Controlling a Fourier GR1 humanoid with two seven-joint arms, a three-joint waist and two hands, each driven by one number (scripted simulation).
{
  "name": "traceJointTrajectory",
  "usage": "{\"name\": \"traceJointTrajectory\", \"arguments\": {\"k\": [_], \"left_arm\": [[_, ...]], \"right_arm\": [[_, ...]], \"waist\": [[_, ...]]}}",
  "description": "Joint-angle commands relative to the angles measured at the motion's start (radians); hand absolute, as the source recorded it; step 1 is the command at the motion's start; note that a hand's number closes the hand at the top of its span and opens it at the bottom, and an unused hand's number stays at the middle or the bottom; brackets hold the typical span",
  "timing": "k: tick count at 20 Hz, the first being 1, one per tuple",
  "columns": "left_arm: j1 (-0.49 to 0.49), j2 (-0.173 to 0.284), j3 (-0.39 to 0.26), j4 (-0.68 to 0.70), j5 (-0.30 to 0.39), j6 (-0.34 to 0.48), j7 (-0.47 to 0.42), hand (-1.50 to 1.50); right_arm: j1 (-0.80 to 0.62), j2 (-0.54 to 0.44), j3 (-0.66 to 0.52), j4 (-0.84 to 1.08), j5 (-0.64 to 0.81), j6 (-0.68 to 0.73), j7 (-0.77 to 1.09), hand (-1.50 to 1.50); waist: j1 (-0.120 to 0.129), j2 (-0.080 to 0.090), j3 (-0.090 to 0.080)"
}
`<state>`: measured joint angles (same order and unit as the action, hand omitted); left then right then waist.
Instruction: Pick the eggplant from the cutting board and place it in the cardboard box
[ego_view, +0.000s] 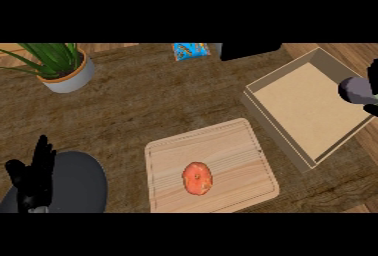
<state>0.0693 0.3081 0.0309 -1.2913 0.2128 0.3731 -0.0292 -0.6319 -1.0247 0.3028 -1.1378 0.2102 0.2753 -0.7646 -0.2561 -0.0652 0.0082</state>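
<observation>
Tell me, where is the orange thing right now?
The orange vegetable lies in the middle of the wooden cutting board, low in the head view, left of the cardboard box.

Right hand (359, 92) cut by edge

Orange vegetable (198, 178) on cutting board (212, 168); cardboard box (310, 107) right-behind board; potted plant (62, 64) far left-behind.

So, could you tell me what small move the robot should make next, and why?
Probably lower the eggplant that the right hand holds over the cardboard box into it and let go; the left hand rests open at lower left.
</observation>
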Motion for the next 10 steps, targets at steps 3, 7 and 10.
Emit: {"name": "traceJointTrajectory", "arguments": {"k": [3, 7, 10], "left_arm": [[0.017, -0.022, -0.038, -0.053, -0.009, -0.020, -0.027, 0.00], [-0.082, -0.020, -0.076, -0.047, -0.035, -0.031, 0.026, 0.00], [-0.118, -0.016, -0.088, -0.045, -0.037, -0.052, 0.057, 0.00]], "right_arm": [[0.227, -0.229, -0.215, 0.033, -0.158, -0.004, -0.255, 1.50], [0.374, -0.284, -0.300, 0.093, -0.234, 0.016, -0.334, 1.50], [0.504, -0.267, -0.337, 0.081, -0.256, -0.035, -0.379, 1.50]], "waist": [[0.080, 0.031, -0.003], [0.154, 0.051, -0.007], [0.180, 0.054, -0.007]]}}
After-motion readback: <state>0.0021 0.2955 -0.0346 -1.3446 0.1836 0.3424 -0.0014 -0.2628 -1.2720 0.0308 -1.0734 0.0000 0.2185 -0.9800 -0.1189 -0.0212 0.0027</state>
